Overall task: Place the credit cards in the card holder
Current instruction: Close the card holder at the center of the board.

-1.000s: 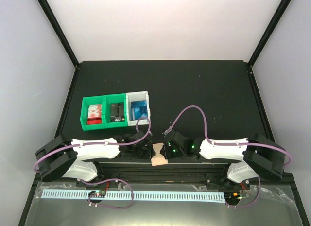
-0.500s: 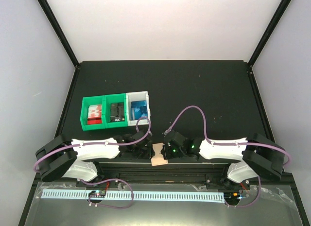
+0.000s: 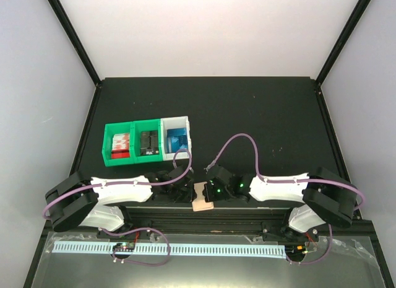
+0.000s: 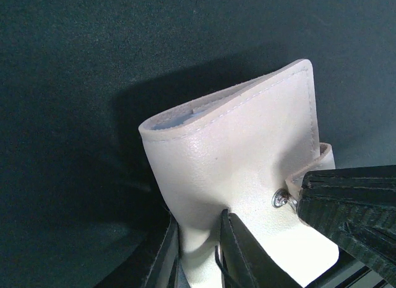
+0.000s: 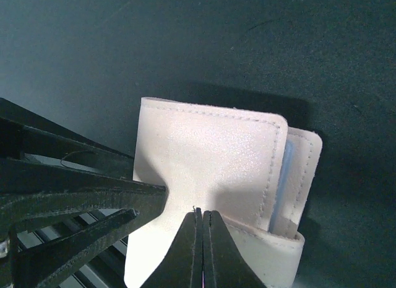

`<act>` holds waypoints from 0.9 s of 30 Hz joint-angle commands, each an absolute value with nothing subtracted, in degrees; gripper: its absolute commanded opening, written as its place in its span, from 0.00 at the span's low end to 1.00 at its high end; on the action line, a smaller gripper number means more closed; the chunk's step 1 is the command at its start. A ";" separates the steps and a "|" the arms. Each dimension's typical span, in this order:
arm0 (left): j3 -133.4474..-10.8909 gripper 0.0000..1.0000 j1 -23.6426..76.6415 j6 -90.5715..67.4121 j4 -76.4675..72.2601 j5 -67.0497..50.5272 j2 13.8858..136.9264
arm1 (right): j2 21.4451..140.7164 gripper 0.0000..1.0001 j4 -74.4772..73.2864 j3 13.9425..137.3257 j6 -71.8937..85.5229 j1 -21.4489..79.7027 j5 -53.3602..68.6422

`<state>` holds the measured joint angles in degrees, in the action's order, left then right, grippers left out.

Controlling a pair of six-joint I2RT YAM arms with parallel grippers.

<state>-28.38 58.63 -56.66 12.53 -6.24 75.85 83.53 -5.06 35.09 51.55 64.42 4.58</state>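
The holder (image 3: 202,198) is tan and folded. It sits at the near edge of the black table (image 3: 247,108), in the middle, between the two arms. A thin blue card (image 5: 281,176) peeks out of its open side.

The left gripper (image 4: 199,257) is on the left side of the holder. Its two fingers are nearly closed and pinch a fold of the tan cover between them. The right gripper (image 5: 201,217) is on the right side. Its fingers are squeezed tight together on the edge of the cover, and the cover puckers a little there. So both grippers hold the holder at once.

Farther back and to the left stand three small bins in a row. The two green bins (image 3: 133,123) are on the left. The white bin (image 3: 176,121) is on the right, and it has more blue cards (image 3: 177,141) in it.
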 commanded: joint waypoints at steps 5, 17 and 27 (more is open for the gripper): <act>-26.20 0.18 59.06 -56.78 14.32 -5.93 77.61 | 85.75 0.01 -5.94 37.31 52.27 65.43 0.73; -26.02 0.18 59.06 -56.69 13.98 -5.93 77.64 | 87.84 0.01 -4.98 38.01 51.02 66.27 5.77; -25.84 0.18 59.06 -56.60 14.14 -5.38 77.74 | 84.44 0.01 -13.54 39.66 49.46 66.44 2.01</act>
<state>-27.99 58.63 -56.64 11.90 -6.24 75.75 86.26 -7.68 38.79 50.85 65.28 2.07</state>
